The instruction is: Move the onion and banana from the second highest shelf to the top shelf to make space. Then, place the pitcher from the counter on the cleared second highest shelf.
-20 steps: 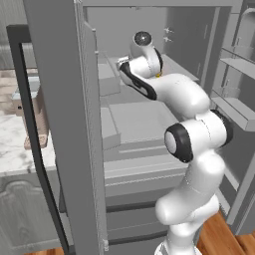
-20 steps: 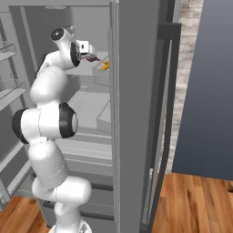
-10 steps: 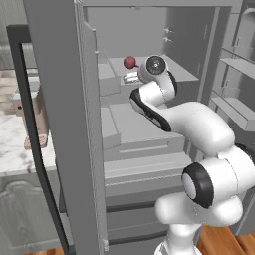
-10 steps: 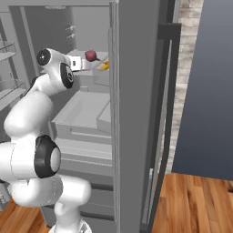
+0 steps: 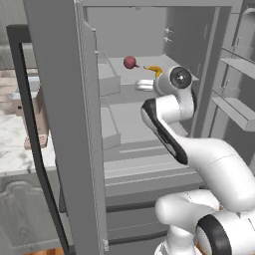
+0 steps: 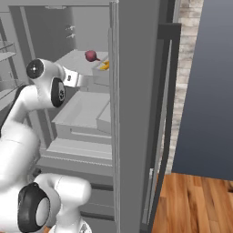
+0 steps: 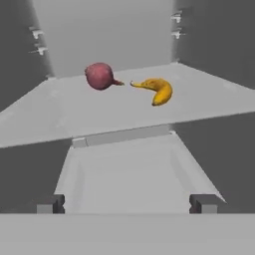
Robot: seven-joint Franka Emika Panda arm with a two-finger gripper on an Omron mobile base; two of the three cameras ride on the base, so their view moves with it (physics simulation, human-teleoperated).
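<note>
Hand view: gripper released, empty, facing onion and banana lying together on their shelf.

I look into the open fridge from the front. The onion and the banana lie side by side on one shelf, the onion to the left and a little further back, the banana just beside it on the right. My gripper hangs in front of that shelf's front lip, jaws spread wide, above a lower shelf. Outside the fridge, left of its door, runs the counter.
</note>
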